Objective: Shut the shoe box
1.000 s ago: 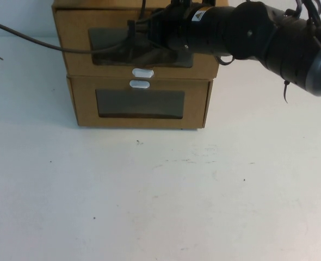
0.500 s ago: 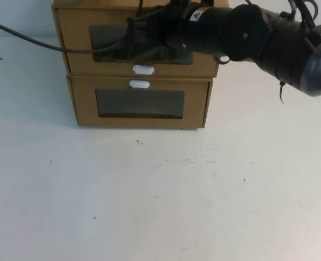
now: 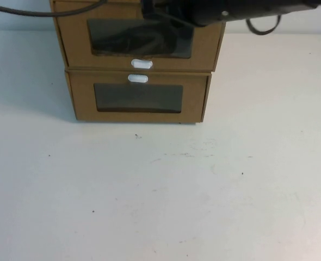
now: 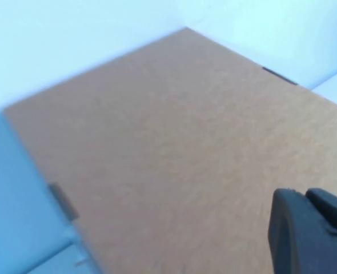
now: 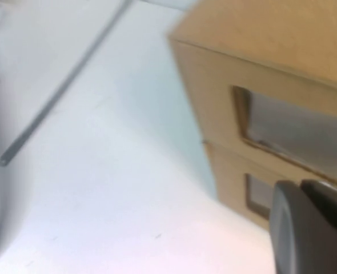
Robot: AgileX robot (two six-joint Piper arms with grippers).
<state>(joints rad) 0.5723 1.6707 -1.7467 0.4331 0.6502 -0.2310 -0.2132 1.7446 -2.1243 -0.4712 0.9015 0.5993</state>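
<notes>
The shoe box (image 3: 139,41), brown cardboard with a clear front window and a white pull tab (image 3: 141,64) under the window, sits on top of a matching brown box (image 3: 139,100). Its front stands about level with the lower box's front. My right arm (image 3: 215,10) reaches across the shoe box's top front edge at the top of the high view. My right gripper (image 5: 301,187) is shut and empty, near the middle of the shoe box's top front edge. My left gripper (image 4: 303,195) is shut and empty, just above the shoe box's plain top (image 4: 168,148).
The lower box has its white tab (image 3: 137,78) above its window. A dark cable (image 3: 41,12) runs in from the far left. The white table (image 3: 160,190) spreads in front of the boxes.
My right arm has drawn up and back from the shoe box's window to the top edge of the view. The shoe box's front has moved slightly back.
</notes>
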